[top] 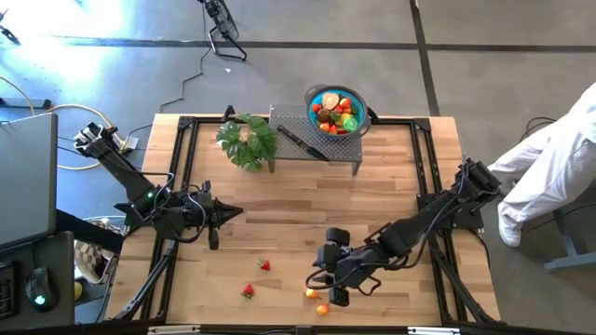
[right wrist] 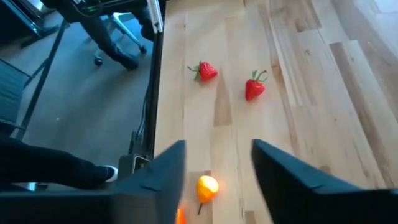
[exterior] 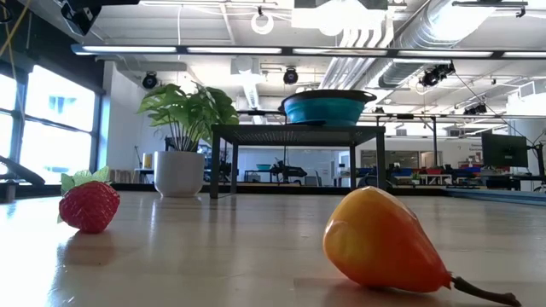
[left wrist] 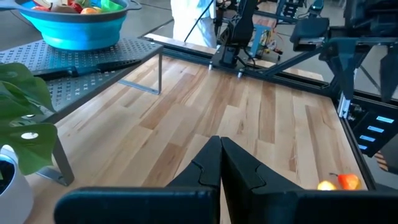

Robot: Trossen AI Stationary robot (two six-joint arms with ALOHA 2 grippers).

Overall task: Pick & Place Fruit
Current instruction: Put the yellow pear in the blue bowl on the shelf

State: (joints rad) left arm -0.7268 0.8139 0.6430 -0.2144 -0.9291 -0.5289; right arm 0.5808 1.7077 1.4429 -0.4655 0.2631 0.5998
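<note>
Two red strawberries (right wrist: 206, 71) (right wrist: 255, 87) lie on the wooden table near its front edge. A yellow-orange pear-shaped fruit (right wrist: 207, 186) and a small orange piece (right wrist: 180, 216) lie closer to my right gripper (right wrist: 217, 167). That gripper is open and hovers above them, slanting down, touching nothing. In the low view the pear-shaped fruit (exterior: 384, 243) lies on its side and one strawberry (exterior: 90, 205) sits to its left. The blue bowl (top: 337, 112), full of fruit, stands on a grey perforated stand. My left gripper (left wrist: 219, 163) is shut and waits over the table's left part.
A potted leafy plant (top: 247, 140) stands beside the grey stand (top: 289, 149) at the far edge, and a black-handled knife (top: 300, 142) lies on the stand. A person in white (top: 559, 158) is at the table's right. Bare wood lies between the arms.
</note>
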